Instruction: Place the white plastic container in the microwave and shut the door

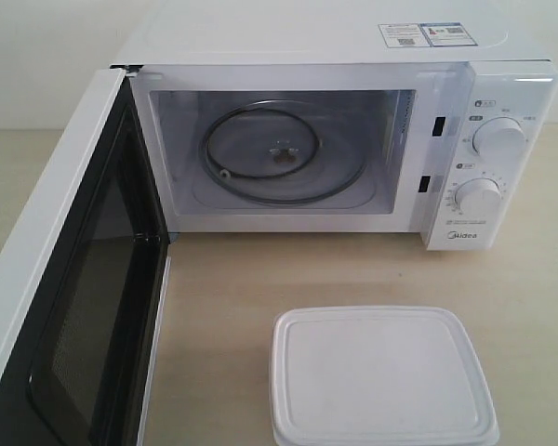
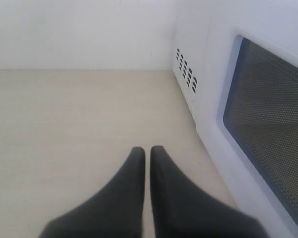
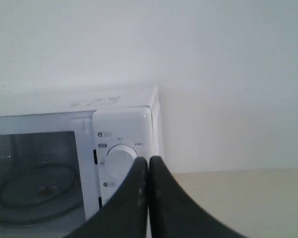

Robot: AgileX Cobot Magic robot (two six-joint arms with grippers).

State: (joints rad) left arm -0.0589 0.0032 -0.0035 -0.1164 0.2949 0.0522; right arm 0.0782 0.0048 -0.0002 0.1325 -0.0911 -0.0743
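Note:
The white plastic container point(image 1: 381, 376) lies lidded on the table in front of the microwave point(image 1: 502, 93), near the lower edge of the exterior view. The microwave's door point(image 1: 65, 279) stands swung wide open to the left, showing the empty cavity and glass turntable point(image 1: 284, 153). Neither arm appears in the exterior view. My left gripper point(image 2: 147, 148) is shut with nothing in it, hovering over bare table beside the door's outer face point(image 2: 268, 119). My right gripper point(image 3: 148, 159) is shut and empty, in front of the microwave's dial panel point(image 3: 120, 156).
Two round dials point(image 1: 498, 139) sit on the microwave's right panel, stickers point(image 1: 426, 34) on its top. The open door juts far forward along the left side. A pale wall stands behind. Beige tabletop point(image 1: 223, 316) lies between door and container.

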